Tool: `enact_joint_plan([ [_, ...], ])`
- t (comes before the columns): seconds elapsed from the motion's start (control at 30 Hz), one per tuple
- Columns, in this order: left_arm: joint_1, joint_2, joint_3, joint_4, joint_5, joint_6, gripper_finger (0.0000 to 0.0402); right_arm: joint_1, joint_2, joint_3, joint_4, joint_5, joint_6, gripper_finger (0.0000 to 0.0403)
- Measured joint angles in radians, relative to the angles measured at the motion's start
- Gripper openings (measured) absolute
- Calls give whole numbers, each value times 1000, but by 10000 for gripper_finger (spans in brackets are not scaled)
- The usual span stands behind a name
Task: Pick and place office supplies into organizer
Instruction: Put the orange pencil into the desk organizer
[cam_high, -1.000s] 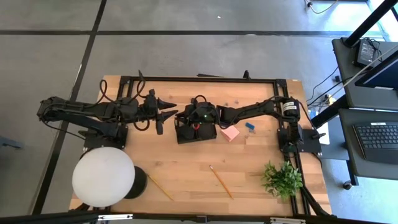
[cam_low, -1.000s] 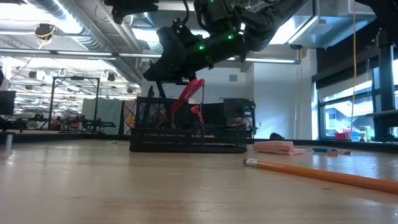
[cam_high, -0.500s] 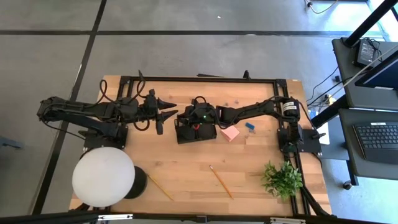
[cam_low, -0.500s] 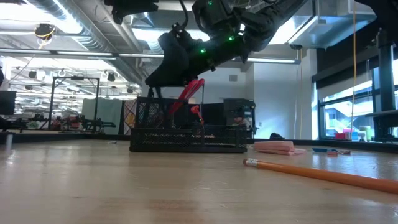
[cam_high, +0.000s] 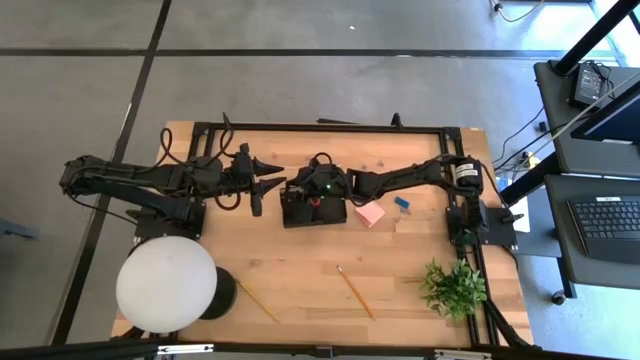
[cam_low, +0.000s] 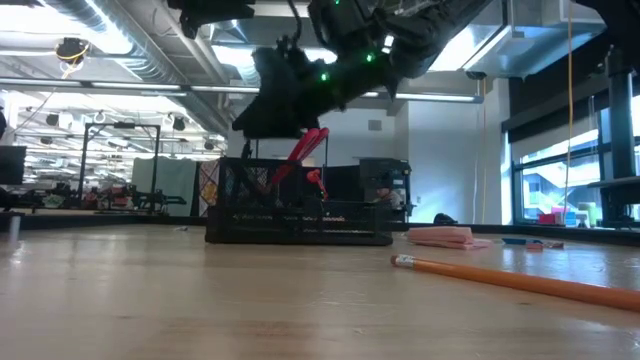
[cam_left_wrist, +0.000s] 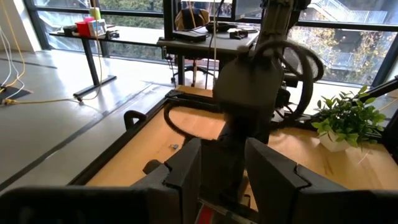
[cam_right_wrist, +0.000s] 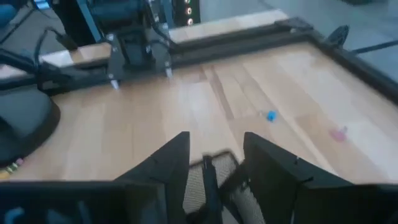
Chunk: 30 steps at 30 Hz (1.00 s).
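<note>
Right claw parted above organizer — scissors inside.

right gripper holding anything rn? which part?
Nothing held. The right gripper stands open over the organizer; the red-handled scissors stand in it, handles up, free of the fingers.

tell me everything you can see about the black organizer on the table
The organizer is a small black rectangular tray with see-through mesh walls, standing flat on the wooden table near its middle. Red-handled scissors stand in it, handles leaning out above the rim. The right gripper hangs open directly over it. A pink sticky-note block lies beside it; whether they touch is unclear.
</note>
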Motion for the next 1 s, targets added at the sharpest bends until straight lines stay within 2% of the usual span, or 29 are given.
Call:
enact_joint_plan([
  [0.17, 0, 0, 0, -4, 0, 0, 120, 9, -33, 70, -33, 0, -4, 157],
  [0.27, 0, 0, 0, -13, -4, 0, 120, 21, -49, 122, -125, -2, -4, 157],
  [0.37, 1, 0, 0, -23, -16, 1, 120, 43, -62, 204, -327, -3, -4, 157],
  [0.43, 2, 0, 0, -27, -16, 1, 120, 64, -70, 261, -520, -2, 10, 157],
  [0.63, 5, 0, 0, -50, -16, 3, 120, 145, -69, 454, -1023, -3, 201, 157],
  [0.9, 4, 0, 0, -51, -16, 27, 120, 248, -65, 503, -1397, -17, 648, 157],
  [1.0, 5, 0, 0, -51, -16, 25, 120, 275, -55, 468, -1456, -21, 725, 157],
])
